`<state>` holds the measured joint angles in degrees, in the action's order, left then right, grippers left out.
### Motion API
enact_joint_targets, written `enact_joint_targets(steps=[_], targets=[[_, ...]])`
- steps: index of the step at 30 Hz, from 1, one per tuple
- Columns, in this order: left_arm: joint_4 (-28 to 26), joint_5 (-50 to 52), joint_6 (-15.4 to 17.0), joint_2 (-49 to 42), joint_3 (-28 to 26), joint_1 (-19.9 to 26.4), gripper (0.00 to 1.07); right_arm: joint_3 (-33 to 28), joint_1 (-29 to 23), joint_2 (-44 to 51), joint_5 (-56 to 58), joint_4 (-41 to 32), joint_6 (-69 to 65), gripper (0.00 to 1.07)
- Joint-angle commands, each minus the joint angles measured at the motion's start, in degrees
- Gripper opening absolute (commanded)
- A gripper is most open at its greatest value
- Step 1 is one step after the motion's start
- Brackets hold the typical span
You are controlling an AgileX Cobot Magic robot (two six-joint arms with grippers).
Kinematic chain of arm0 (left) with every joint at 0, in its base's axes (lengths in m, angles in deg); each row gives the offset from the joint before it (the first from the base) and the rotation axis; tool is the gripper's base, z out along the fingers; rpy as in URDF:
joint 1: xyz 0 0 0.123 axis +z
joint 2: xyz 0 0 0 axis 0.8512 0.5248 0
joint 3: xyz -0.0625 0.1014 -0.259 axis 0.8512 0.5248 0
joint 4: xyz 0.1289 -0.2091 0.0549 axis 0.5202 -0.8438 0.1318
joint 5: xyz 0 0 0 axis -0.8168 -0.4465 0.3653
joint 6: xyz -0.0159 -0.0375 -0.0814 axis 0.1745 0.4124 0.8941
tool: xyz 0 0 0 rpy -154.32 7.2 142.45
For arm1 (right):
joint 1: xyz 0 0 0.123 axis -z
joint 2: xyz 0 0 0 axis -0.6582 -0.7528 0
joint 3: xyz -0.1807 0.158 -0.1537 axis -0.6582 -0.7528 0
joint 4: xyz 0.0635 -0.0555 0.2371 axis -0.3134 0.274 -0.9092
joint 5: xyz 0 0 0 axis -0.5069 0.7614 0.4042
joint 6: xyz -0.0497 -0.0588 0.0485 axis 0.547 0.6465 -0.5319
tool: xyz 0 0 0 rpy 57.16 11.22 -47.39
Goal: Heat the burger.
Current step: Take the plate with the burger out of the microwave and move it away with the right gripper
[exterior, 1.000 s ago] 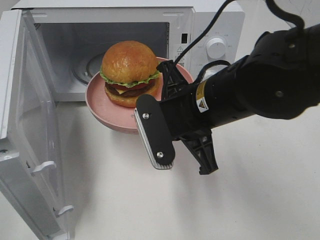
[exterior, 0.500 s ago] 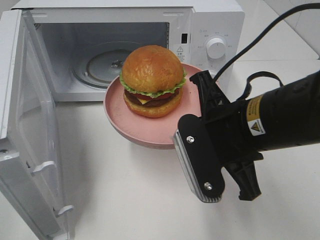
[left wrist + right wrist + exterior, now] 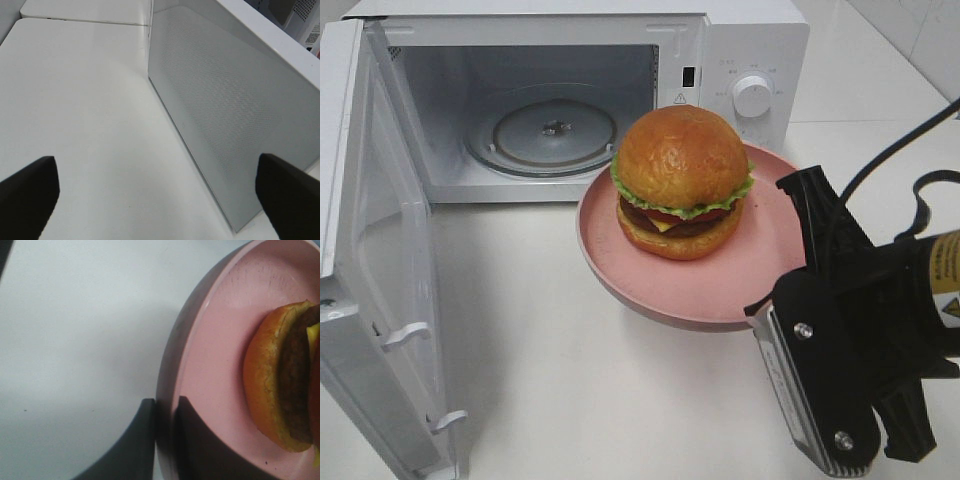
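Note:
The burger (image 3: 682, 180), with a glossy brown bun, green lettuce and cheese, sits on a pink plate (image 3: 720, 290) held in the air in front of the open microwave (image 3: 740, 40), right of its opening. My right gripper (image 3: 770, 302) is shut on the plate's near right rim. In the right wrist view its two dark fingers pinch the rim of the plate (image 3: 215, 340), one on each side, right gripper (image 3: 165, 432), with the burger (image 3: 280, 390) beside them. My left gripper (image 3: 160, 200) is open and holds nothing, beside the door's outer face (image 3: 225, 115).
The microwave door (image 3: 380, 250) swings wide open at the left, reaching toward the table's front. The glass turntable (image 3: 550, 130) lies bare inside the cavity. A dial (image 3: 752, 95) is on the control panel. White tabletop (image 3: 570, 380) spreads in front.
My right gripper has carried the plate and burger to the right and toward the front, away from the microwave's opening. The turntable now shows fully. The left gripper stays open.

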<state>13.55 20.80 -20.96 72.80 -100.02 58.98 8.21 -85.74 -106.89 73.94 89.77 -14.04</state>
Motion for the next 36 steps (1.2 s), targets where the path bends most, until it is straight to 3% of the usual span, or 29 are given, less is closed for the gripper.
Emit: enact_joint_targets(steps=[1,11,13,16,25,29,36], targets=[[-0.1,0.1,0.2,-1.0,-0.1,0.1,1.00,-1.7,-0.3,3.2,-0.5,1.1,-5.2,0.00],[-0.1,0.1,0.2,-1.0,-0.1,0.1,1.00,-4.1,-0.3,5.4,5.2,11.1,-19.1,0.00],[-0.1,0.1,0.2,-1.0,-0.1,0.1,1.00,-4.2,-0.3,5.4,6.5,18.6,-28.4,0.00],[-0.1,0.1,0.2,-1.0,-0.1,0.1,1.00,-4.2,-0.3,5.4,8.1,22.9,-35.5,0.00],[-0.1,0.1,0.2,-1.0,-0.1,0.1,1.00,-4.2,-0.3,5.4,15.8,30.6,-49.7,0.00],[-0.1,0.1,0.2,-1.0,-0.1,0.1,1.00,-4.2,-0.3,5.4,24.7,34.7,-60.7,0.00],[-0.1,0.1,0.2,-1.0,-0.1,0.1,1.00,-4.2,-0.3,5.4,31.7,37.0,-72.5,0.00]])
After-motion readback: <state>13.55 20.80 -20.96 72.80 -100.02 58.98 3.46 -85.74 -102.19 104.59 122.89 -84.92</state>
